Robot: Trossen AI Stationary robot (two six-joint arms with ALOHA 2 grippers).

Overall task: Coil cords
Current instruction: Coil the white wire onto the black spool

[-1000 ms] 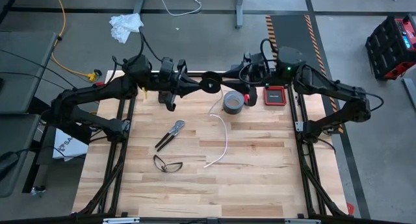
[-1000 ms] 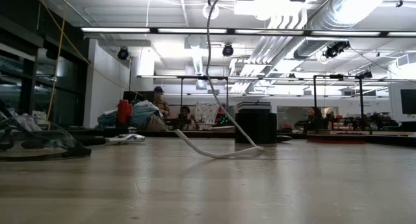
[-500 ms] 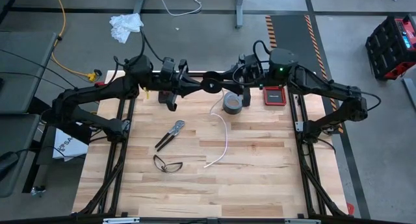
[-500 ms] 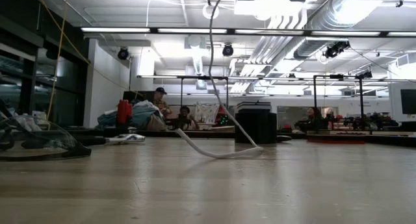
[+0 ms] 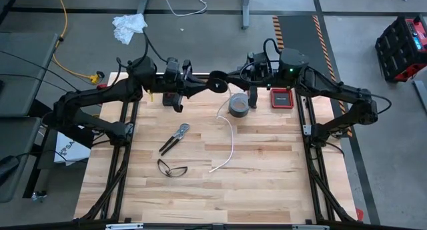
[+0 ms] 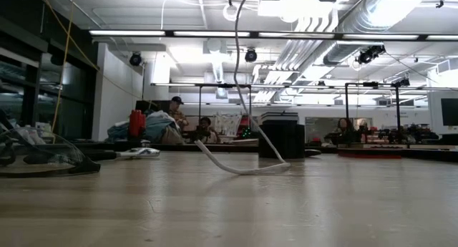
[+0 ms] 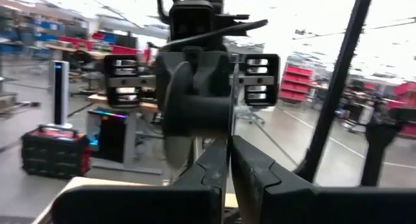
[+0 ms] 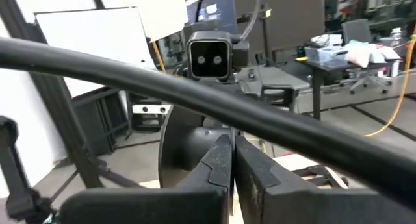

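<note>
Both grippers are met at the spool (image 5: 217,80), held above the table's (image 5: 267,170) far edge beside the tape roll (image 5: 239,104). Left gripper (image 7: 229,160) and right gripper (image 8: 232,160) are each pinched on it. White cord (image 5: 229,138) hangs from the spool onto the table.

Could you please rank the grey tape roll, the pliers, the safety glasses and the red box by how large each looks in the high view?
1. pliers and safety glasses, too alike to separate
2. red box and grey tape roll, also close

Overhead view straight down on table (image 5: 253,177), low view level across it, wrist views facing each other closely
</note>
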